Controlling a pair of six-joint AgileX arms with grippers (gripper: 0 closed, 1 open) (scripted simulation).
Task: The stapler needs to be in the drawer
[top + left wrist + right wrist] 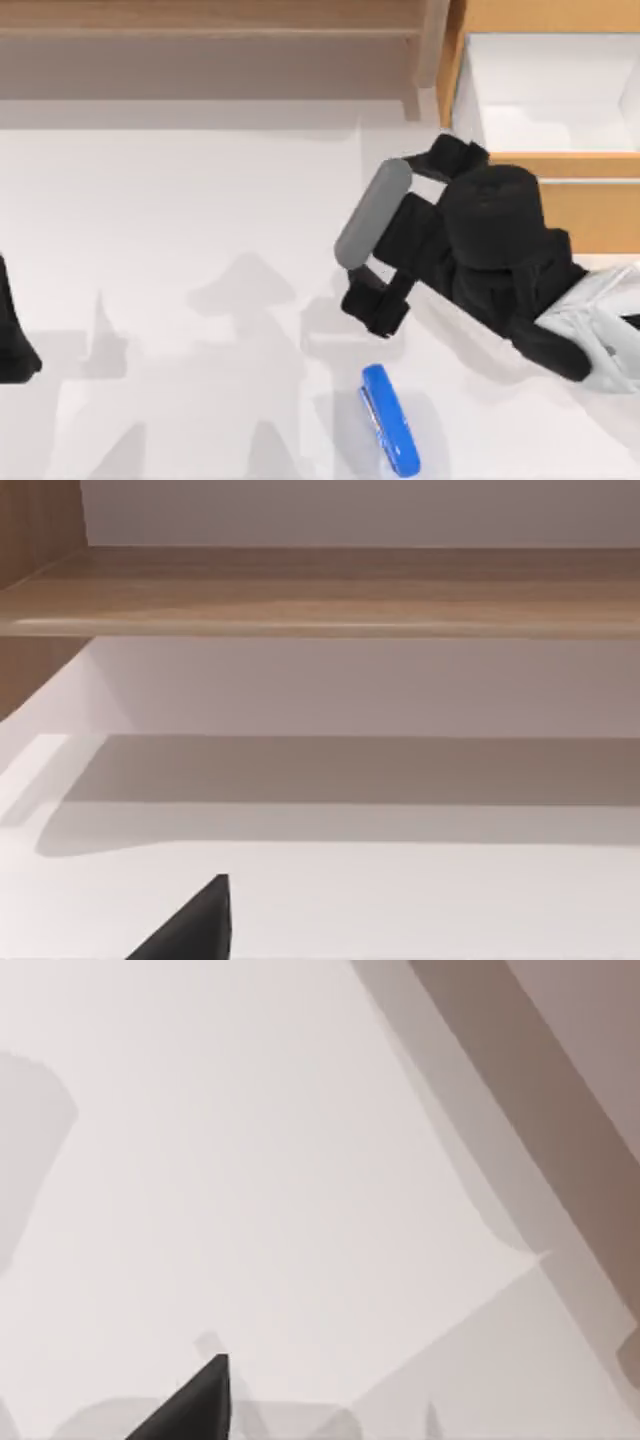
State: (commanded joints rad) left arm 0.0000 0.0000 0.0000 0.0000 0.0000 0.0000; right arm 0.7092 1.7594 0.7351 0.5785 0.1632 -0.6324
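Observation:
The blue stapler (pixel 390 418) lies flat on the white table near its front edge, right of centre. My right gripper (pixel 385 232) hovers just behind it, toward the drawer, open and holding nothing. A grey rounded part of the arm lies across between its black fingers, and one black fingertip (pixel 200 1400) shows over bare table. The orange-brown drawer (pixel 600 205) stands pulled open at the back right, and its white inside holds nothing that I can see. My left gripper (pixel 12 345) is parked at the table's left edge, and one of its fingers (pixel 195 925) shows.
A long pale-brown shelf unit (pixel 200 30) runs along the back of the table, and its board (pixel 320 590) faces the left wrist. A brown edge (pixel 530 1090) crosses the right wrist view. Bare white table (pixel 180 250) spreads between the two arms.

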